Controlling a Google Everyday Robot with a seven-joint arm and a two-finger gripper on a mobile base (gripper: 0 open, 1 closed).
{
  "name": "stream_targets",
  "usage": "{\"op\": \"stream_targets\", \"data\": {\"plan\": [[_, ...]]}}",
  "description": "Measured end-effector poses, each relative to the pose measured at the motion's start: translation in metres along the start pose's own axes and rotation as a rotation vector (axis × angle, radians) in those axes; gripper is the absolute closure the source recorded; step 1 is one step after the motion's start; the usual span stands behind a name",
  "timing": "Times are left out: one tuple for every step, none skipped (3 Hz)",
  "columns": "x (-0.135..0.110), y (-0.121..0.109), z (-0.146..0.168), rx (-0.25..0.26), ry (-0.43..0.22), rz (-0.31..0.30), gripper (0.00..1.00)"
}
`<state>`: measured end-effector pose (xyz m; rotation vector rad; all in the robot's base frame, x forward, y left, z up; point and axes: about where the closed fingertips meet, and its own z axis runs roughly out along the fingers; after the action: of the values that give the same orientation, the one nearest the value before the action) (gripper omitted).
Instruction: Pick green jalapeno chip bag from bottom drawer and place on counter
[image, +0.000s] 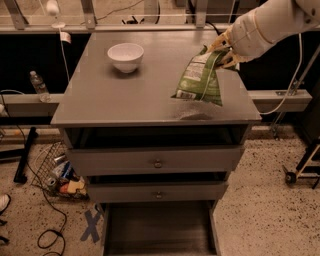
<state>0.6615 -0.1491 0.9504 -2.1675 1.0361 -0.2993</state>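
Gripper holds chip bag above counter, right of bowl.

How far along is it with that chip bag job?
Mostly done. The green jalapeno chip bag is out of the open bottom drawer. The hand grips its top, holding it over the right side of the counter. Left: set it down, let go.

Finding gripper hanging at upper right of the frame. Looking down on speckled floor filling the lower part. Noting blue tape X at lower left, with black cable snaking just beside it and wire basket of clutter sitting above. Spotting water bottle standing on grey ledge at left edge. Catching wheeled stand at right edge and metal posts rising along the top.
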Motion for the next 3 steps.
{"op": "stream_targets", "data": {"plan": [[-0.0012,-0.0088,0.0054,-0.004,-0.003,-0.011,0.77],[-0.0021,-0.0094,0.0083,-0.006,-0.006,-0.012,0.53],[-0.0029,-0.009,0.0112,-0.008,-0.01,-0.013,0.3]]}}
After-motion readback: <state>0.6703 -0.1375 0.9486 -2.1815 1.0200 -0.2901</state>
